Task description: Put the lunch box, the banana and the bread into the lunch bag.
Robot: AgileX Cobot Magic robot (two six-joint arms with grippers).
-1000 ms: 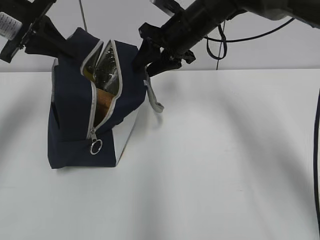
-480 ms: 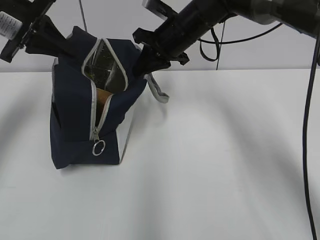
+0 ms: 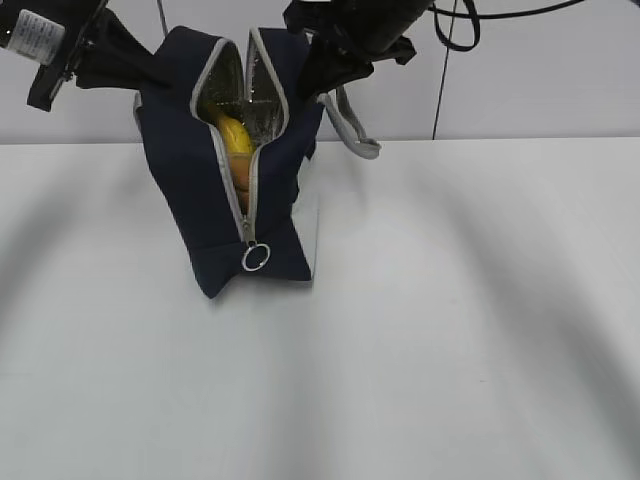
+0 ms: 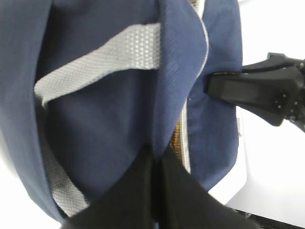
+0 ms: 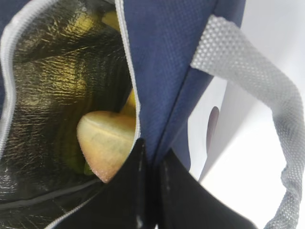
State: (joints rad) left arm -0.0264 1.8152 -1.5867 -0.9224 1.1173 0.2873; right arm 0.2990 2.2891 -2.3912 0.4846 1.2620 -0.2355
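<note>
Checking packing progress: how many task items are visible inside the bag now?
2. The banana shows in the lunch bag opening; the bread sits lower against the foil lining. The lunch box isn't visible, possibly hidden beneath.

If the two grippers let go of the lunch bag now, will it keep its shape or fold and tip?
The lunch bag is probably floppy: its fabric creases where the left gripper and the right gripper pinch its rim. It hangs from the grippers, so it may tip. The banana and bread inside may steady it somewhat.
</note>
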